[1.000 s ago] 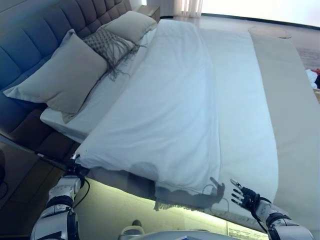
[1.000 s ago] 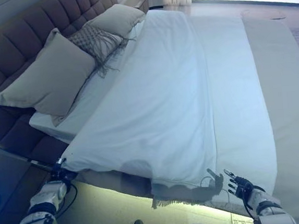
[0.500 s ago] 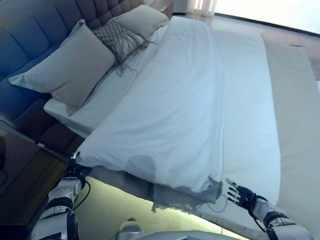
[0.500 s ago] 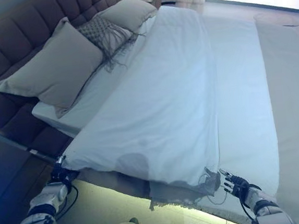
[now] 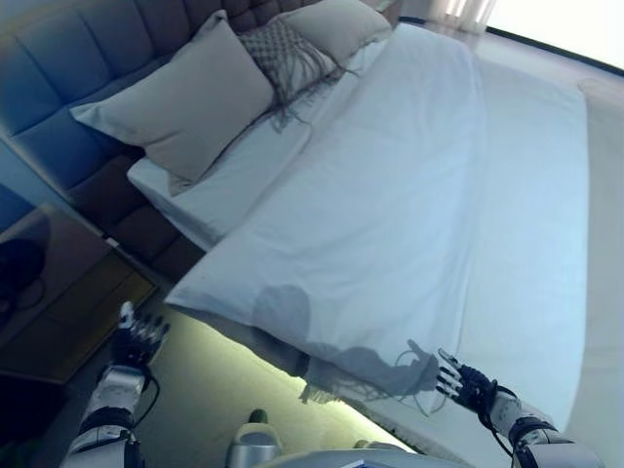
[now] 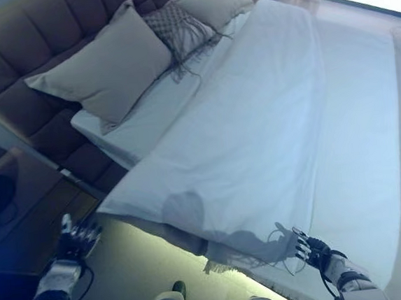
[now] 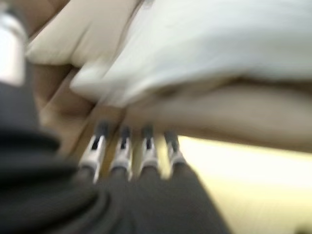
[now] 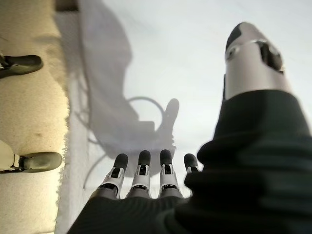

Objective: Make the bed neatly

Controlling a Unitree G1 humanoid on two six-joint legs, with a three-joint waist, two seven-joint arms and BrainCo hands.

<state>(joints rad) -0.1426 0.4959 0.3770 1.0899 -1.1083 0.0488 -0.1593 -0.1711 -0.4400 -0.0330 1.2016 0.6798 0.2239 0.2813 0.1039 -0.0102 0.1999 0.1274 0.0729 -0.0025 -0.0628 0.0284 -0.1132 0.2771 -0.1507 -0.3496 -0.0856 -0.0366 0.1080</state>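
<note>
A white duvet [image 5: 390,195] lies spread over the bed, its near corner [image 5: 180,291] hanging at the bed's side edge. My left hand [image 5: 134,336] is below and to the left of that corner, off the bed, open and holding nothing. In its wrist view the straight fingers [image 7: 122,151] point at the duvet edge [image 7: 219,44] from a short way off. My right hand [image 5: 466,380] is open, fingers spread, just above the white cover at the near edge. Its fingers [image 8: 141,175] are straight over the cloth [image 8: 170,58].
A large beige pillow [image 5: 185,107], a patterned fringed cushion [image 5: 283,58] and a second beige pillow [image 5: 336,24] lean on the tufted headboard [image 5: 68,58]. A nightstand [image 5: 49,283] stands by my left hand. A fringed cloth edge [image 5: 322,390] hangs under the duvet.
My left hand has come off the duvet's near corner and moved down and away with its fingers straight. The camera has moved, so the whole picture has shifted. My right hand has stayed open.
</note>
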